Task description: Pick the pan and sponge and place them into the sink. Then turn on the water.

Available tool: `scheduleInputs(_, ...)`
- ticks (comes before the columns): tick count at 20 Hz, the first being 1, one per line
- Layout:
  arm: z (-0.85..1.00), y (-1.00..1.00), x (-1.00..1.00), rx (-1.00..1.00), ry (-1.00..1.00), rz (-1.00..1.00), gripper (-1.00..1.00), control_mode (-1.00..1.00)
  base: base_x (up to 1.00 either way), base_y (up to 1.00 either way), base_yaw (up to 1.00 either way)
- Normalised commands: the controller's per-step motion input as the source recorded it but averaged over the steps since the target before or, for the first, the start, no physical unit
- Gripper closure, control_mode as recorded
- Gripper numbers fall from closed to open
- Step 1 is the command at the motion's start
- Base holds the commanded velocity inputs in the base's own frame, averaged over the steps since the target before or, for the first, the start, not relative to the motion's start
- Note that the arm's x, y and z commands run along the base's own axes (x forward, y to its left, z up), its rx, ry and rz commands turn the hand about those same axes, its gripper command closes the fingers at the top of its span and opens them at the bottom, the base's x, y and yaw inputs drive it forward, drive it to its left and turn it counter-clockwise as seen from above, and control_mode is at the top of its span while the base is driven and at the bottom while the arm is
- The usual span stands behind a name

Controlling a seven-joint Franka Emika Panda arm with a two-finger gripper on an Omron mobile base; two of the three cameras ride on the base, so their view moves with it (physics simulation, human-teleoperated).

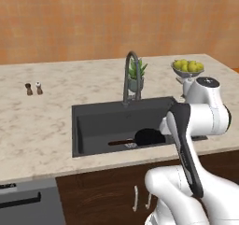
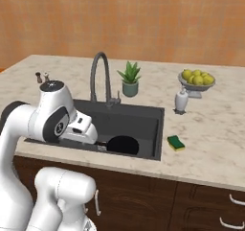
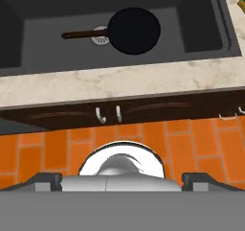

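Pan (image 3: 134,31) lying in sink (image 2: 148,129), handle over drain: done. Sponge (image 2: 176,143) sitting on desk (image 2: 210,144) right of basin, tap (image 1: 132,74) dry: both remaining. Tool (image 3: 122,181) hanging wide open, holding nothing.

The pan (image 3: 133,30) lies in the sink (image 2: 148,124), at its near side, handle pointing left over the drain (image 3: 100,39). The sponge (image 2: 176,143) sits on the counter (image 2: 210,139) just right of the sink. Behind the sink stands the tap (image 2: 99,76), a potted plant (image 2: 129,79) to its right; farther right, a fruit bowl (image 2: 196,80).
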Motion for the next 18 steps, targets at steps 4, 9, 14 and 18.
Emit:
scheduleInputs(4,0.0,0.0,0.0,0.0,0.0,0.0,-1.0,1.0,-0.09,-0.77,0.0)
scheduleInputs(9,0.0,0.0,0.0,0.0,0.0,0.0,-1.0,1.0,0.0,-0.56,0.0)
scheduleInputs(14,0.0,0.0,0.0,0.0,0.0,0.0,-1.0,1.0,0.17,-0.14,0.0)
scheduleInputs(18,0.0,0.0,0.0,0.0,0.0,0.0,-1.0,1.0,0.37,0.02,0.0)
